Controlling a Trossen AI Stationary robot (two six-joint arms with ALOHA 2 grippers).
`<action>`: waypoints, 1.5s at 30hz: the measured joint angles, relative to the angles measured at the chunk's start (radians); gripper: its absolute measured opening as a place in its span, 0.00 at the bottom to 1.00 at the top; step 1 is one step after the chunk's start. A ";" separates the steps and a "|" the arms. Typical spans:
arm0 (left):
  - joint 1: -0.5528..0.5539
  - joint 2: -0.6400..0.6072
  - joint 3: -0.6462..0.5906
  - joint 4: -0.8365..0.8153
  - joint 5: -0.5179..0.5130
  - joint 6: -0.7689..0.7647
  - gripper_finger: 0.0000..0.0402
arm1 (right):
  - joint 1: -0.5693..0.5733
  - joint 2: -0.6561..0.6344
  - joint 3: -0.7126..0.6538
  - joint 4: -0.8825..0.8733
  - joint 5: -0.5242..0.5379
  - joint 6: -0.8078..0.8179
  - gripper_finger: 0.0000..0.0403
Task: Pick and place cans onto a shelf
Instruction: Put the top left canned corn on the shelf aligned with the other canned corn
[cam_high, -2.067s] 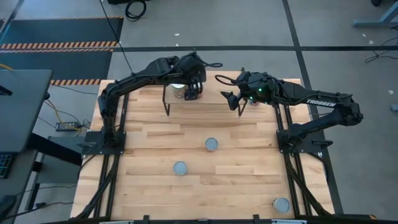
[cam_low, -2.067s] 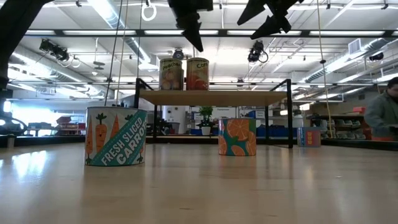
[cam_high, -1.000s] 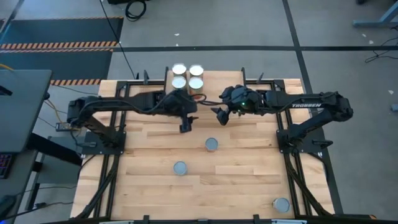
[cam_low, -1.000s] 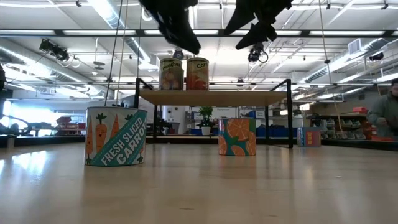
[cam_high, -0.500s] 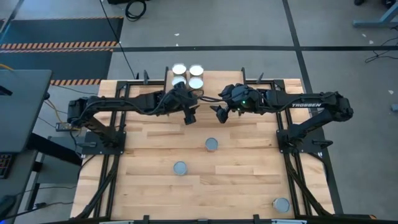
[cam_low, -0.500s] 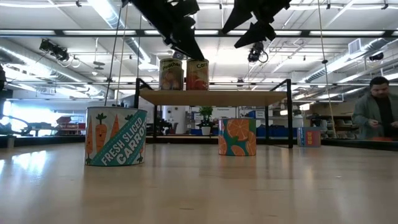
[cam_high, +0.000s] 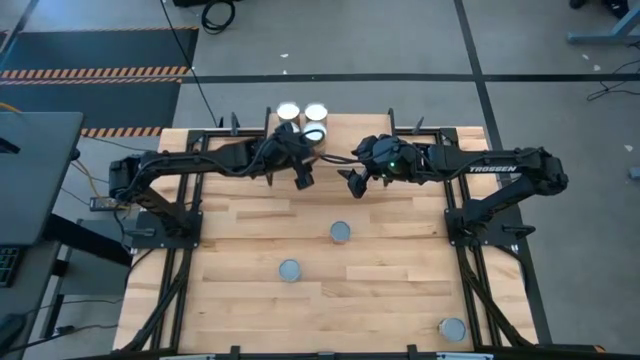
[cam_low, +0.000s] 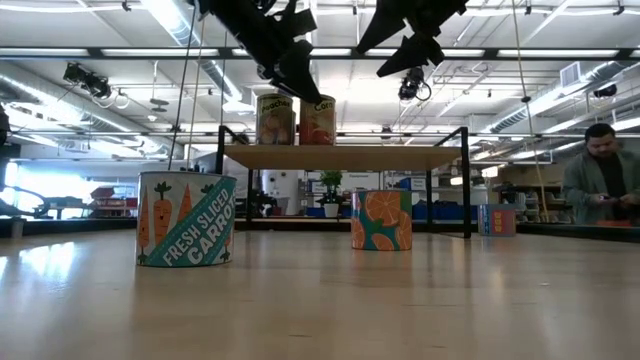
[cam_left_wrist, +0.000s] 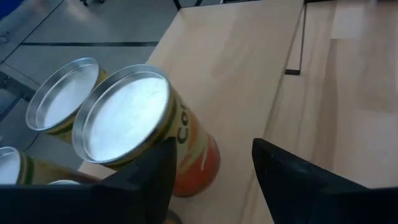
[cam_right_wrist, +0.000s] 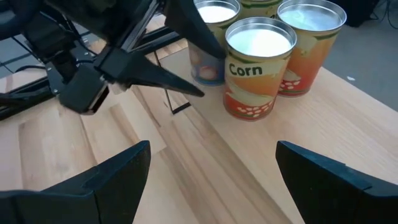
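Observation:
The shelf (cam_high: 342, 140) stands at the table's far middle on black legs (cam_low: 345, 156). Several cans stand upright on its left end (cam_high: 316, 112), one of them the orange corn can (cam_right_wrist: 258, 68) (cam_left_wrist: 149, 124). Three more cans stand on the tabletop: one near the middle (cam_high: 341, 232), the carrot can (cam_high: 289, 269) (cam_low: 186, 220) and one at the near right (cam_high: 452, 329). My left gripper (cam_high: 303, 182) (cam_left_wrist: 211, 180) is half open and empty in the air just near of the shelf cans. My right gripper (cam_high: 352, 189) (cam_right_wrist: 227, 180) is open and empty to its right, over the shelf's near edge.
A small bluish can (cam_low: 497, 220) shows far off beside the shelf's right leg. A person (cam_low: 600, 180) stands in the room beyond the table. Both arms reach across the table's far half toward each other, their grippers close together.
My left gripper has left the cans on the shelf, drawn back toward the near edge, then come a little way back toward the shelf. My right gripper has come toward the table's left and near side and then kept still. The shelf cans stay put.

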 joint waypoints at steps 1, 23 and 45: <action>0.000 0.000 0.000 0.000 0.000 0.000 0.54 | 0.000 0.000 0.000 0.000 0.000 0.000 0.88; -0.068 -0.431 0.064 -0.298 0.000 -0.078 0.54 | 0.207 0.151 0.001 -0.072 -0.116 -0.399 0.88; -0.069 -0.498 0.062 -0.353 0.000 -0.236 0.61 | -0.161 0.297 0.275 0.203 -0.231 -0.537 0.94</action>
